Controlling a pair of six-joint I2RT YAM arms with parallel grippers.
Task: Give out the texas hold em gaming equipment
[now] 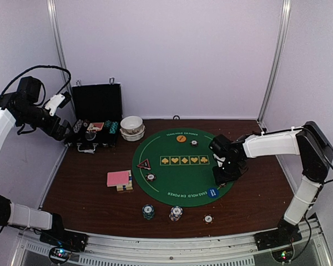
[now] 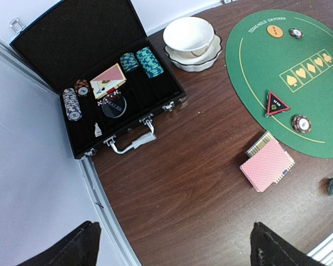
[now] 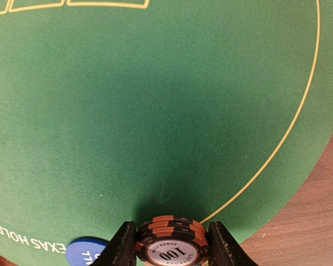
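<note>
The right pincer (image 3: pixel 169 250) is closed to a narrow gap on a short stack of brown chips (image 3: pixel 169 235) – the top one reads 100 – and its two black fingers (image 3: pixel 121 248) press the stack from both sides. The stack is at the right part of the green mat (image 3: pixel 155 111), near the yellow border line; I cannot tell if it touches the felt or is just above it. Just beside it, on the left in the wrist view, lies the blue button (image 3: pixel 86 252). Further out on the mat, the orange button (image 1: pixel 181 138) and a lone chip (image 1: pixel 194 143) lie near the far edge, and the red-triangle button (image 1: pixel 144 164) with a second lone chip (image 1: pixel 150 177) lie at the left side. Off the mat to its left, on the brown tabletop (image 1: pixel 83 199), are the pink-backed cards (image 1: pixel 118 178). Near the front edge stand a teal stack (image 1: pixel 149 211), a pale stack (image 1: pixel 176 213) and one white chip (image 1: pixel 208 219), apart from each other. The left pincer (image 2: pixel 175 254) is wide open and holds nothing – it hangs high above the left side of the tabletop, near the open black case (image 2: pixel 61 39), which has more chips and cards inside. Two white bowls (image 2: pixel 190 36), one in the other, stand between the case and the mat.
</note>
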